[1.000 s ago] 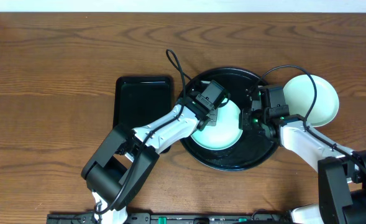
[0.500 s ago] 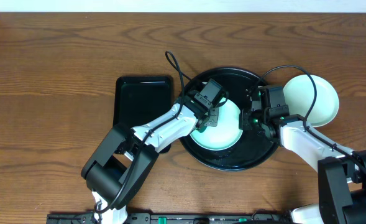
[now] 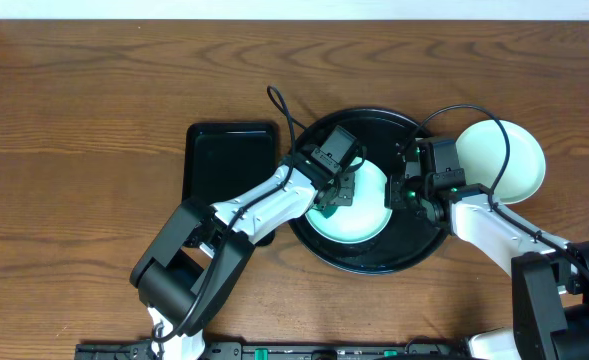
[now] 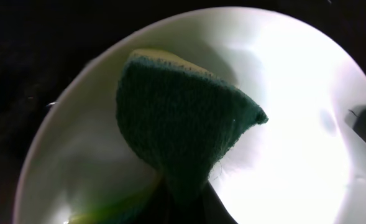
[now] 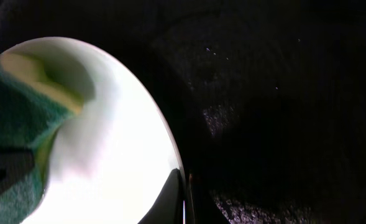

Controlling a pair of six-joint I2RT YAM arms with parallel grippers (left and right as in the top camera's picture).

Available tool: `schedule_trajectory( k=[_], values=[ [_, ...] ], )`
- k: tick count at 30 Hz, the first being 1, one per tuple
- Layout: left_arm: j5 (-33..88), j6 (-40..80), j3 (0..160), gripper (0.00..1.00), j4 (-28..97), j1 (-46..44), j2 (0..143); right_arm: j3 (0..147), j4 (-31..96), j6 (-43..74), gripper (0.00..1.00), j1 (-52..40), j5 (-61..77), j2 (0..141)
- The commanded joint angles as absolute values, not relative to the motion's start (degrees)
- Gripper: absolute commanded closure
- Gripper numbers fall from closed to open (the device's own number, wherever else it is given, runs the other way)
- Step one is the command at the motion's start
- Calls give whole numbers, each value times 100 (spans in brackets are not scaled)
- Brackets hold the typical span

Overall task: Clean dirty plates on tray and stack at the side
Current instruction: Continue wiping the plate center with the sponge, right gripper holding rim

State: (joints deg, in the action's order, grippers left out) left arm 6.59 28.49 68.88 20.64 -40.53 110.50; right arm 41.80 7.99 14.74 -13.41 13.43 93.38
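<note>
Centre frame: my left pincer (image 3: 336,192) grips a green sponge (image 4: 183,118) to scrub the plate (image 3: 369,215) on the tray (image 3: 374,263); my right pincer (image 3: 410,190), closed on its rim, steadies it.

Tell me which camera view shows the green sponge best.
The left wrist view. There the sponge fills the middle of the picture, its green face and yellow edge clear against the pale plate. The right wrist view catches only a part at its left edge. From overhead, the left gripper hides most of it.

Left claw (image 3: 339,192) over the mint plate (image 3: 364,215) in the round tray (image 3: 374,262), right claw (image 3: 406,190) beside.
</note>
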Motion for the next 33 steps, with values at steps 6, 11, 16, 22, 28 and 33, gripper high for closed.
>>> schedule_trajectory(
  k=[6, 11, 16, 22, 28, 33],
  values=[
    [2078, 2945, 6840, 92, 2025, -4150, 11273, 4167, 746, 1428, 99, -1398, 1463, 9389],
    [2211, 2947, 6912, 92, 2025, -4150, 11268, 4167, 746, 1428, 99, -1398, 1463, 9389],
    [2213, 3146, 6936, 92, 2023, -4147, 11194, 4167, 746, 1428, 99, -1398, 1463, 9389],
    [2209, 3162, 6936, 92, 2023, -4147, 10827, 4167, 746, 1428, 99, -1398, 1463, 9389],
    [2206, 3159, 6936, 92, 2025, -4150, 10361, 4167, 746, 1428, 99, -1398, 1463, 9389],
    [1911, 3157, 6934, 92, 2027, -4150, 10147, 4167, 746, 1428, 99, -1398, 1463, 9389]
  ],
)
